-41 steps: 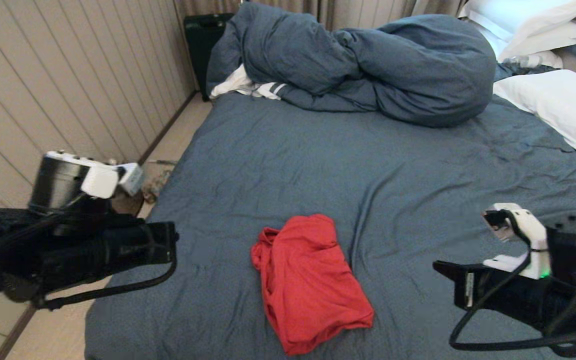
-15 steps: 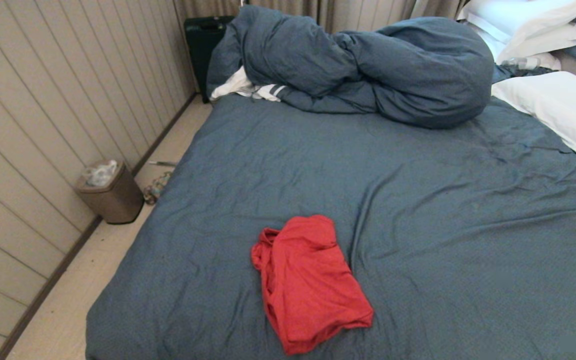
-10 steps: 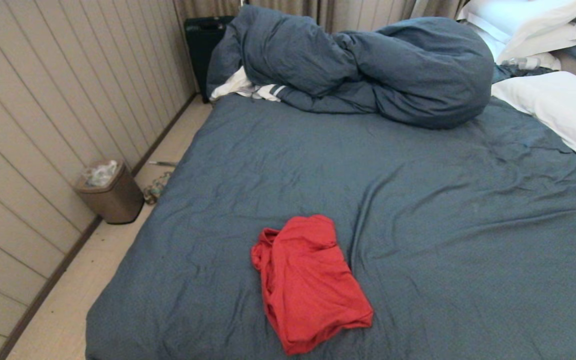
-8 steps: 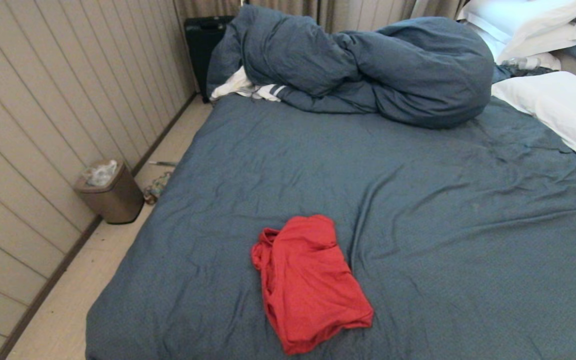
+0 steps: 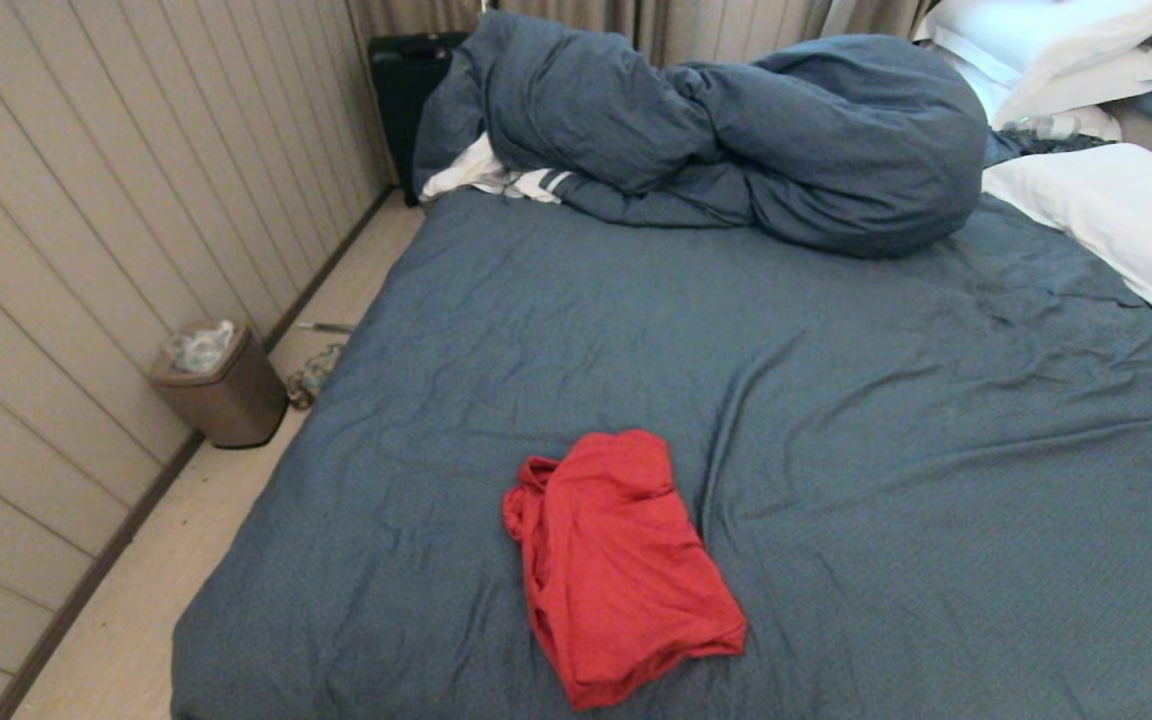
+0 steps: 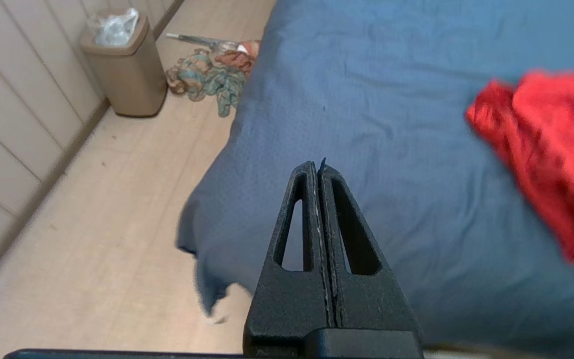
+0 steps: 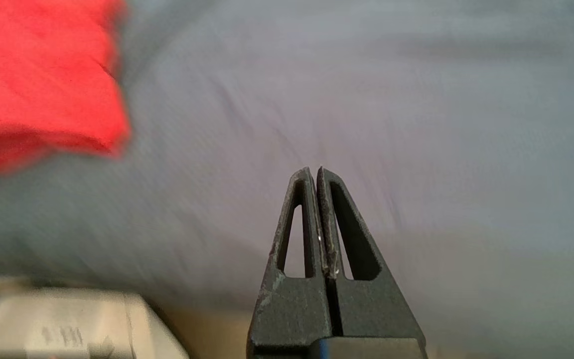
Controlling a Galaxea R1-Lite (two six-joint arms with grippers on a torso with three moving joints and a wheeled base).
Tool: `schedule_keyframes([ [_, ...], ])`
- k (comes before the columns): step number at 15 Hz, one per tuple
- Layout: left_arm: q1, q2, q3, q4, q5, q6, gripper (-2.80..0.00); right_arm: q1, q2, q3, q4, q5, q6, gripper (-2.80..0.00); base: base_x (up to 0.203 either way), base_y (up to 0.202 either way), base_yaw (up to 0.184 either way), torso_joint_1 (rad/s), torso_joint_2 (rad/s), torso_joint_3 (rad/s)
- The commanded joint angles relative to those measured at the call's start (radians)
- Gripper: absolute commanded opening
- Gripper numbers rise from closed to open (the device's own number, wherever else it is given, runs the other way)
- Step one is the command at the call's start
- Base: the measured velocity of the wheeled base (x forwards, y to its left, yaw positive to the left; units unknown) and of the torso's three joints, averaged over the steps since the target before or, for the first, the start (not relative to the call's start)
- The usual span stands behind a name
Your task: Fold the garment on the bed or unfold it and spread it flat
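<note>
Slatted beige wall panels (image 5: 86, 200) run along the robot's left, and the bed (image 5: 836, 400) fills the room with its wrinkled blue-grey sheet. On its near part lies the garment (image 5: 616, 570), soft red cloth folded into a rumpled oblong, long axis slanting from far-left to near-right. Beyond it sits a bunched duvet (image 5: 736, 130), with white pillows (image 5: 1116, 210) at far right. A tan bin (image 5: 221, 385) on the floor holds crumpled plastic. Left gripper (image 6: 319, 167) hangs over the bed's near-left corner, fingers pressed together; right gripper (image 7: 315, 172) likewise, over bare sheet.
</note>
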Motion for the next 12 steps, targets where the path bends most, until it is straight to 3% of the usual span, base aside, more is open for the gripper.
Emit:
schedule_keyframes([
  [1,0.001,0.003,0.003,-0.009,0.006,-0.016,-2.80,0.010,-0.072,0.016,0.003,0.027,-0.004,-2.80,0.000,0.000,0.000,0.000,0.00,0.000],
  [5,0.001,0.004,0.002,-0.002,-0.029,0.039,-2.80,0.012,-0.074,0.014,0.001,0.029,-0.009,-2.80,0.000,0.000,0.000,0.000,0.00,0.000],
  [12,-0.003,0.002,0.003,-0.006,-0.031,0.036,-2.80,0.010,-0.074,0.014,0.000,0.029,-0.006,-2.80,0.000,0.000,0.000,0.000,0.00,0.000],
])
